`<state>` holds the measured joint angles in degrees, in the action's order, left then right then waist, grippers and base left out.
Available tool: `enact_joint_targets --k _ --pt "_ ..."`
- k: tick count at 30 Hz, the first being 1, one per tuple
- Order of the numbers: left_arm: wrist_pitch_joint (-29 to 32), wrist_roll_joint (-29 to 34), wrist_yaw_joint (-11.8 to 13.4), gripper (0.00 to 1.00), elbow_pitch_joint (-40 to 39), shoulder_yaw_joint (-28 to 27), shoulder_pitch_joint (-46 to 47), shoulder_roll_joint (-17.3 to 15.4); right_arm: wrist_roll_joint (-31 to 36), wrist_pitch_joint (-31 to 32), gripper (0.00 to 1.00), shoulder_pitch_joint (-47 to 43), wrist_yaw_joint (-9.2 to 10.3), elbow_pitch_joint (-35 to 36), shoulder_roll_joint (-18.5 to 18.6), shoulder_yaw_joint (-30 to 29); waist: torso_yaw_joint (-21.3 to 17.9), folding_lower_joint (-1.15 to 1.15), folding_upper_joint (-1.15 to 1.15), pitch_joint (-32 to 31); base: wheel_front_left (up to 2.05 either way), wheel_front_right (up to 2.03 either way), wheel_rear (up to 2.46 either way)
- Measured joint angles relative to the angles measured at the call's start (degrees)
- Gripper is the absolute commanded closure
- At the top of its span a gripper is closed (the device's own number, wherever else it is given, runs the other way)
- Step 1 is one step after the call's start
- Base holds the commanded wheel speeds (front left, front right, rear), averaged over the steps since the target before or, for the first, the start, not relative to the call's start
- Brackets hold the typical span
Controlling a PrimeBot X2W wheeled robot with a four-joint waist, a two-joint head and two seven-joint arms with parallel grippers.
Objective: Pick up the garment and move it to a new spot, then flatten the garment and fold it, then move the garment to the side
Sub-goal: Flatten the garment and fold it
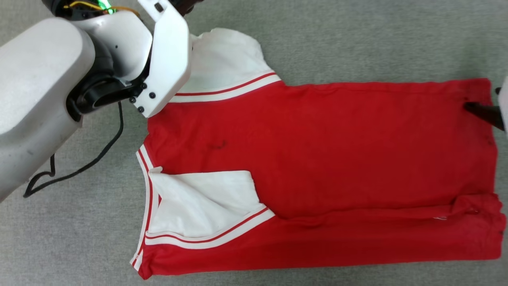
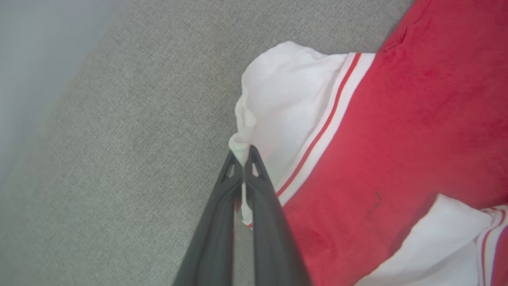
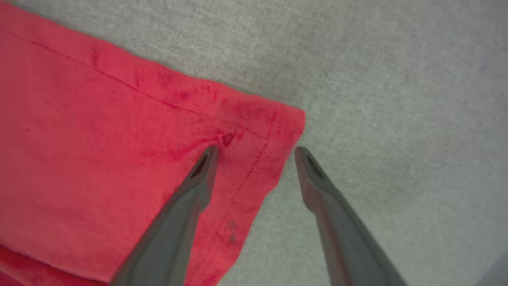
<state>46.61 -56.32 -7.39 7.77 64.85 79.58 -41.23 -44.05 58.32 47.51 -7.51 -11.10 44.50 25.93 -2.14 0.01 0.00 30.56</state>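
The red T-shirt [image 1: 337,151] is lying flat across the middle of the head view on the gray surface [image 1: 357,39]. Its long way is running left to right, with the neck end pointing to the frame's left and the hem pointing right. The left gripper [image 2: 243,157] is pinching the edge of the upper white sleeve [image 2: 285,103], fingers pressed together, likely to fold it in like the lower sleeve [image 1: 202,202], which is lying on the red. The right gripper [image 3: 256,150] is spreading wide around the upper right hem corner, maybe touching it, probably getting ready to grab.
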Motion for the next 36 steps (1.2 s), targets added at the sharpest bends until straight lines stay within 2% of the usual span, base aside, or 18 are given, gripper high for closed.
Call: enact_joint_targets --k 3,8,9,10,20,21,28,36 --pt "-0.7 -0.3 0.0 1.00 0.2 0.8 0.8 0.0 0.7 -1.5 0.00 0.5 0.00 -3.0 -2.4 0.5 0.7 0.00 0.00 1.3 0.00 0.00 0.00" --pt "-2.2 -0.9 0.0 1.00 1.2 2.1 1.5 -0.3 -0.1 -2.3 0.00 0.6 0.03 -4.1 -2.2 3.0 1.4 -0.01 0.00 2.5 0.00 0.00 0.00" --pt "-2.5 -1.0 0.0 1.00 1.5 2.3 1.6 -0.5 -0.3 -2.9 0.71 0.6 0.03 -4.1 -2.0 3.4 1.4 -0.01 0.00 2.5 0.00 0.00 0.00" --pt "-2.8 -1.3 0.0 1.00 1.9 2.5 1.6 -0.6 -0.3 -3.9 1.00 0.6 0.02 -4.2 -1.7 3.7 1.3 -0.01 0.00 2.4 0.00 0.00 0.00" --pt "-8.1 -3.3 0.0 1.00 4.5 3.7 0.1 -1.0 -1.7 -13.2 1.00 0.4 0.00 -3.3 -0.1 6.8 0.9 0.00 0.00 -2.2 0.00 0.00 0.00" --pt "-9.4 -4.1 0.0 1.00 4.2 3.9 -1.3 -1.7 -2.8 -16.3 1.00 -0.8 0.00 -2.2 0.8 6.8 0.9 -0.01 0.00 -4.5 0.00 0.00 0.00" --pt "-11.5 -5.5 0.2 1.00 0.4 4.5 -5.6 -4.7 -3.4 -21.7 1.00 -6.7 0.00 -0.5 3.4 7.5 1.1 -0.01 0.00 -10.2 0.00 0.00 0.00" --pt "-12.5 -6.6 3.2 1.00 -8.8 6.3 -14.8 -10.2 -4.0 -26.1 1.00 -14.8 0.00 1.5 5.6 8.2 1.5 -0.01 0.00 -15.4 0.00 0.00 0.00"
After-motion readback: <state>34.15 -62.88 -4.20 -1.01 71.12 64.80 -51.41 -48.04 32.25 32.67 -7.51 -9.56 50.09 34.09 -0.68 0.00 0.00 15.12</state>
